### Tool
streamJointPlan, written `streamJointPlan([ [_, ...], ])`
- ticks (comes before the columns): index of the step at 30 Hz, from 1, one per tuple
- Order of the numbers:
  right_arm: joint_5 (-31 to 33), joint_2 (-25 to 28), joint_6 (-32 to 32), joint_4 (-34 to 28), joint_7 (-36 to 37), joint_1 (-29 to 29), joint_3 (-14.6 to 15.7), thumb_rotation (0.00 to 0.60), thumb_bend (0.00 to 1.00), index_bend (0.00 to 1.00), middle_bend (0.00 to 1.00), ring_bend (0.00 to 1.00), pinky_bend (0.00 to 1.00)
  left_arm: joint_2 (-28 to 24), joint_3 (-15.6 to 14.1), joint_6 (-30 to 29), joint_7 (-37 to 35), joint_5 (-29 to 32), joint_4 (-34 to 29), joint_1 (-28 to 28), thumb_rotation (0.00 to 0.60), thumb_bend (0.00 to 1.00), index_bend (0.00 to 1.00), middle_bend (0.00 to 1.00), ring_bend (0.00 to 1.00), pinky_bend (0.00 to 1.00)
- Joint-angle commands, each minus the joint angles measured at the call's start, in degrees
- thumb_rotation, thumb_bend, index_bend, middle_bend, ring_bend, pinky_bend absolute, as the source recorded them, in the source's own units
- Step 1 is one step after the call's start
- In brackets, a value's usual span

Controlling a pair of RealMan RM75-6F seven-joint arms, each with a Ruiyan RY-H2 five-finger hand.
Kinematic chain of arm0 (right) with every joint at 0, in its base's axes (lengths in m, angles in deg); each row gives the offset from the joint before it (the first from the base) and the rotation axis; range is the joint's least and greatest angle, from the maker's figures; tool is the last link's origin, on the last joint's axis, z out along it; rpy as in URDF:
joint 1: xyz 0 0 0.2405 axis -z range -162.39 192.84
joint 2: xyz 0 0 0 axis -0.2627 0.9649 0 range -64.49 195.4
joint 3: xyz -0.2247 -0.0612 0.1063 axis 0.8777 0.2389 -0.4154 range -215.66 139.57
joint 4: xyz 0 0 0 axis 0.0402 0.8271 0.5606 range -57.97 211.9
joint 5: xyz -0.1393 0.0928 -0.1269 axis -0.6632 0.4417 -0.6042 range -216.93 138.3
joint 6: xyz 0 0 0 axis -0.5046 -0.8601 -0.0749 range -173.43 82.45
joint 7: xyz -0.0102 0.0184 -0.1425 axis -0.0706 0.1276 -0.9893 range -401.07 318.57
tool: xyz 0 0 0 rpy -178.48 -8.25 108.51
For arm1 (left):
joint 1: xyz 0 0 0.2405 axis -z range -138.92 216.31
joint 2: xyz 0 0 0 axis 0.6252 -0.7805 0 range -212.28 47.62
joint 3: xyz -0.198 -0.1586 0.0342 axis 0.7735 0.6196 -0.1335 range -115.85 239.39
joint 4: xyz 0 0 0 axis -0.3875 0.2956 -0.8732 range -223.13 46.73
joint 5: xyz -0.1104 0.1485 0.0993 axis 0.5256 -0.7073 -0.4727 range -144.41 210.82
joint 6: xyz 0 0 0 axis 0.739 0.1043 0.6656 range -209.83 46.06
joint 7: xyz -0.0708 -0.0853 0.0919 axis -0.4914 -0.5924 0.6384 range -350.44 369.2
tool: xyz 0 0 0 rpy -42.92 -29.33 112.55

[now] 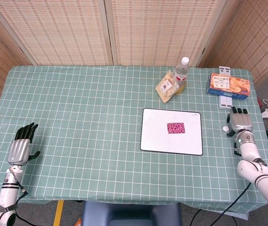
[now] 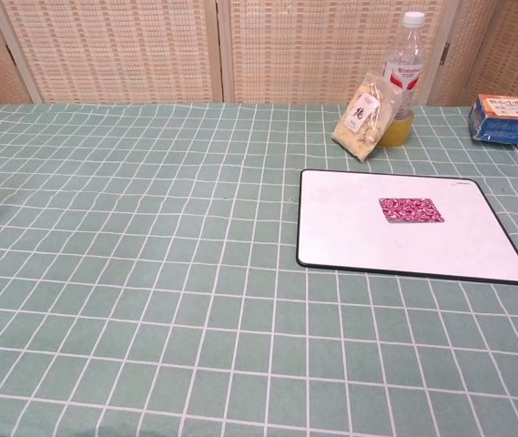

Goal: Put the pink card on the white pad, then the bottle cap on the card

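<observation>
- The pink card (image 1: 175,127) lies flat at the middle of the white pad (image 1: 158,139); the chest view shows both, but neither hand.
- Only the head view shows the bottle cap (image 1: 225,128), right of the pad, just beside the right hand (image 1: 240,123), which lies flat and empty.
- Left hand (image 1: 20,147): far left of the pad, fingers apart, empty.
- Behind the pad stand a bottle (image 1: 182,74), snack bag (image 1: 167,87) and biscuit box (image 1: 228,84).

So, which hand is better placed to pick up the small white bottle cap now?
The right hand. The small white bottle cap lies on the green checked tablecloth just beside it, near the white pad with the pink card. The left hand rests at the far opposite edge.
</observation>
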Motion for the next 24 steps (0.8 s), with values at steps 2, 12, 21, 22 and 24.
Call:
streamJointPlan([
  [2, -0.33, -0.53, 0.34, 0.75, 0.24, -0.31, -0.26, 0.600, 0.15, 0.43, 0.00, 0.00, 0.00, -0.02, -0.02, -0.06, -0.14, -0.07, 0.09, 0.01, 0.600, 0.16, 0.00, 0.00, 0.00, 0.00],
  [12, -0.77, -2.47, 2.05, 3.98, 0.32, -0.95, -0.64, 0.600, 0.15, 0.44, 0.00, 0.00, 0.00, -0.01, 0.03, -0.07, -0.14, 0.00, 0.14, 0.00, 0.600, 0.16, 0.00, 0.00, 0.00, 0.00],
  [21, -1.41, -3.35, 2.96, 5.67, 1.11, -1.35, -1.35, 0.600, 0.15, 0.46, 0.00, 0.00, 0.00, -0.01, 0.02, 0.14, -0.32, 0.04, 0.27, 0.04, 0.600, 0.16, 0.00, 0.00, 0.00, 0.00],
  [22, -1.51, -3.40, 2.97, 5.78, 1.15, -1.36, -1.39, 0.600, 0.15, 0.46, 0.00, 0.00, 0.00, 0.00, 0.01, 0.16, -0.34, 0.03, 0.30, 0.05, 0.600, 0.16, 0.00, 0.00, 0.00, 0.00],
  [24, -1.68, -3.49, 3.12, 6.01, 1.27, -1.38, -1.49, 0.600, 0.15, 0.46, 0.00, 0.00, 0.00, -0.02, -0.02, 0.22, -0.41, 0.02, 0.29, 0.05, 0.600, 0.16, 0.00, 0.00, 0.00, 0.00],
])
